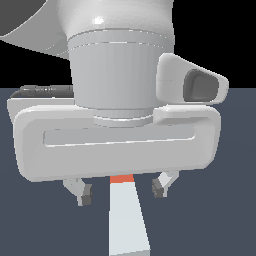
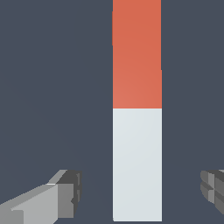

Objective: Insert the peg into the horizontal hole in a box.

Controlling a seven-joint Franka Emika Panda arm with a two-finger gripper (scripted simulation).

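Peg (image 2: 137, 109) lies flat on the dark floor, between the spread fingers (image 2: 65, 192) of the gripper (image 1: 121, 192), which hangs empty above it, straddling the white section, presumably lined up to grasp. Box and hole are out of view.

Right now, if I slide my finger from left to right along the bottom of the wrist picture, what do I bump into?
One finger of the hand → the peg's white part → the other finger, poking in at the edge.
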